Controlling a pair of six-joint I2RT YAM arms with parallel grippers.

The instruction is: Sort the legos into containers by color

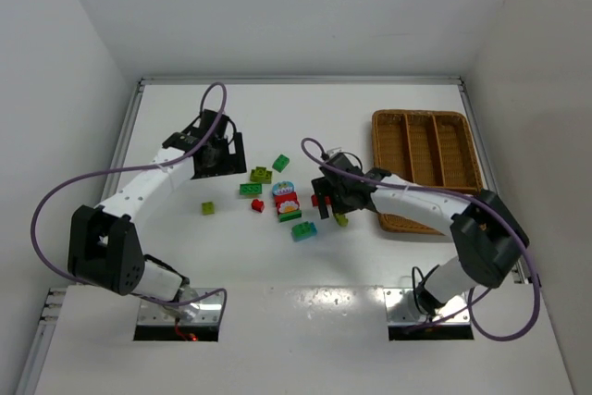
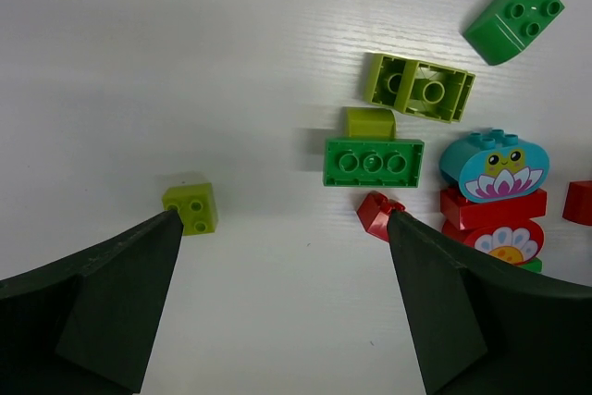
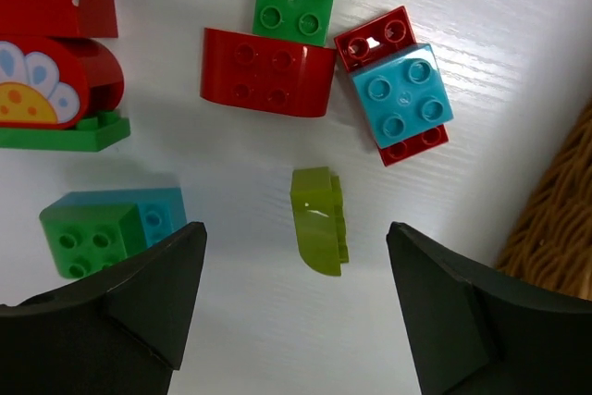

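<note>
Bright, even light falls from above. The white table [image 1: 388,136] shines with glare near the front. The long green brick [image 2: 373,162] has a soft, small shadow. Wrist pictures look sharp.

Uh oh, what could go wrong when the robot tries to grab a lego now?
1. The right gripper is open over a small rounded lime green piece. It might slip out when the fingers close.
2. The red curved brick and the teal brick lie close by, so the gripper could bump them coming down.
3. One finger of the open left gripper looks close to a small red brick in the wrist picture and might knock it away if the gripper comes down there.
</note>
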